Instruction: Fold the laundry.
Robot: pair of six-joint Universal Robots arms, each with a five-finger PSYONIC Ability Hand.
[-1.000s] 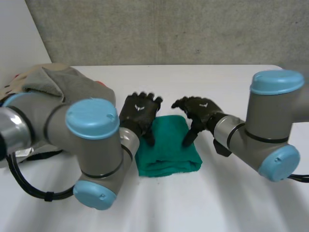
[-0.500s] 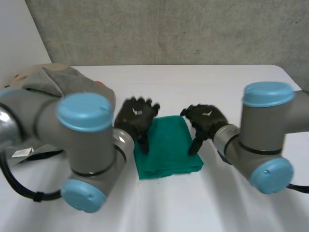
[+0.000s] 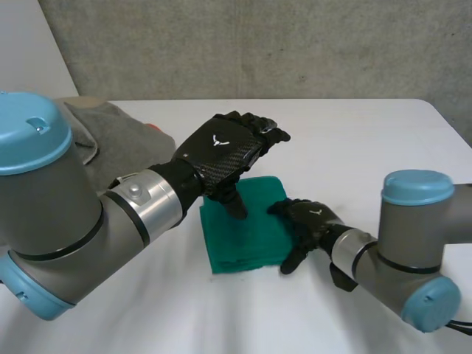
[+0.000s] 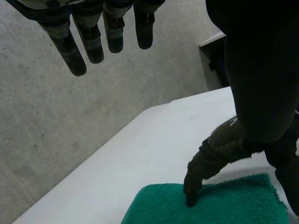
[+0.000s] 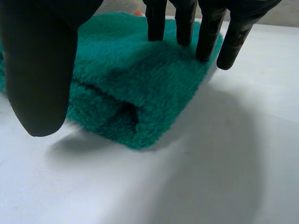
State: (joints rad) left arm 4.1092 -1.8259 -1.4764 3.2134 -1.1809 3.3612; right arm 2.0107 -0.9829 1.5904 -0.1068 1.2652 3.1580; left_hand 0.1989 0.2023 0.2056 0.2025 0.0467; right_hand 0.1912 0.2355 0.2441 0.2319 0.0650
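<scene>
a white tabletop (image 3: 354, 140) stands before a grey concrete wall (image 3: 258, 44). the left hand (image 3: 225, 151) hangs open above it, fingers (image 4: 88, 37) straight and holding nothing, its thumb pointing down over the left part of the folded green towel (image 3: 243, 236). the right hand (image 3: 310, 221) is open at the towel's right edge: its straight fingers (image 5: 205, 37) rest on the top layer, with the thumb (image 5: 42, 70) apart beside the fold. the towel lies mid-table. a grey cloth pile (image 3: 110, 136) sits far left.
</scene>
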